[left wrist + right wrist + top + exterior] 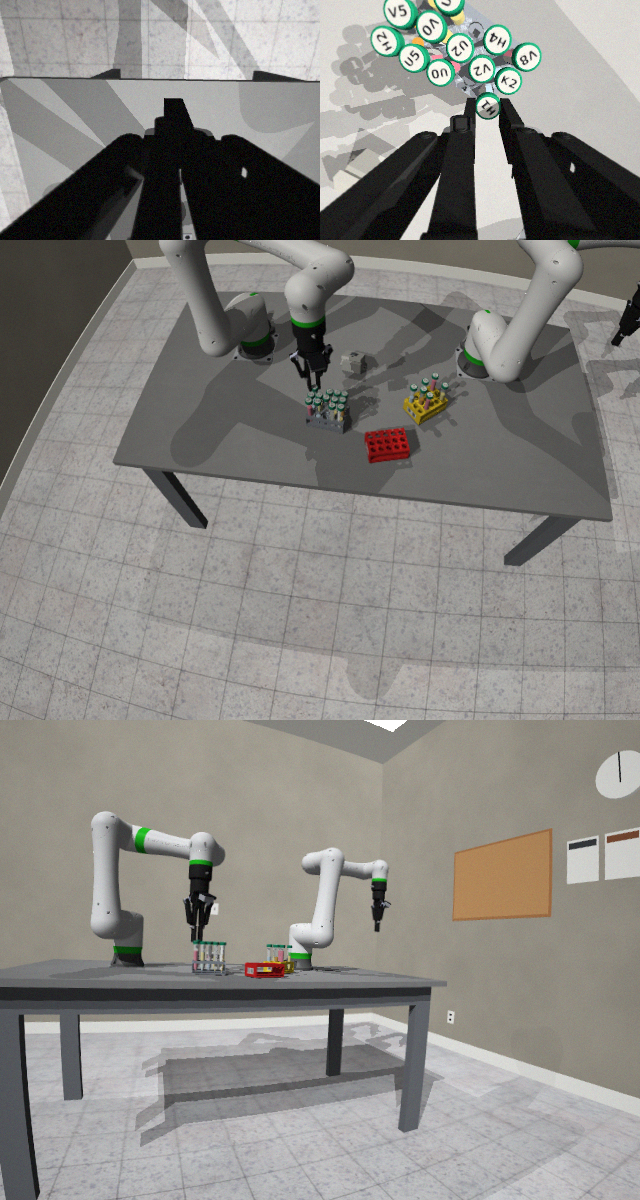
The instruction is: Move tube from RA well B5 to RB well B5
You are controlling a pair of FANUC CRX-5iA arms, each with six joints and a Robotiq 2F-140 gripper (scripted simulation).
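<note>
The grey rack RA [325, 424] [209, 972] holds several green-capped tubes. My right gripper [313, 389] [196, 940] [487, 112] is shut on the tube marked H1 [488, 106], at the corner nearest the bases. That tube is upright, its lower part hidden. The tube marked K2 [508, 81] stands beside it, in the middle of the same end column, with V8 [526, 56] beyond. The yellow rack RB [432, 414] [291, 968] holds several tubes. My left gripper [614, 342] [376, 929] [172, 113] is shut and empty, far from both racks.
An empty red rack [388, 457] [264, 964] lies between the racks, nearer the table's far edge from the bases. A small pale box [354, 362] stands on the table [217, 446] behind the racks, toward the bases. Neighbouring caps crowd the right fingertips on one side.
</note>
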